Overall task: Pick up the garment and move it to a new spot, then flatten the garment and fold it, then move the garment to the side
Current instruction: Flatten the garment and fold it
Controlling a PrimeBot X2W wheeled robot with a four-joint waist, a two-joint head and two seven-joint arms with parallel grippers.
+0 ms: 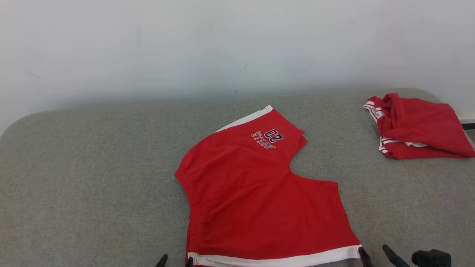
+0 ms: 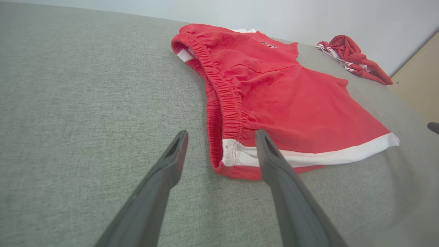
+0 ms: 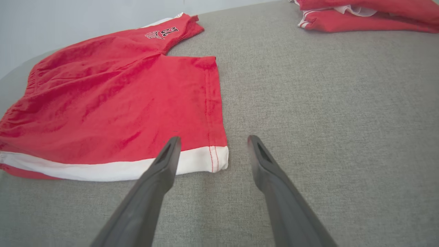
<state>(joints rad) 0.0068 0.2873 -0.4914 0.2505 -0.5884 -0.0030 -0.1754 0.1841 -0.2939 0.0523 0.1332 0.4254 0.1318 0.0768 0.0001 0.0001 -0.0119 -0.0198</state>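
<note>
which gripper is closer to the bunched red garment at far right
Right. The right gripper is at the shorts' near right corner, on the bunched garment's side; the left gripper is at their near left corner, farther away.

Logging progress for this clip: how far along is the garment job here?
Done: the red shorts lie spread nearly flat on the grey surface. In hand: nothing gripped; left gripper and right gripper stand open at its near corners. Left: no fold visible, and the shorts sit mid-surface, not aside.

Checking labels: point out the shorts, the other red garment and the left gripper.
shorts [image 1: 252,193], head view, mid fabric.
other red garment [image 1: 423,124], head view, top layer.
left gripper [image 2: 221,133], left wrist view, between its fingertips.
</note>
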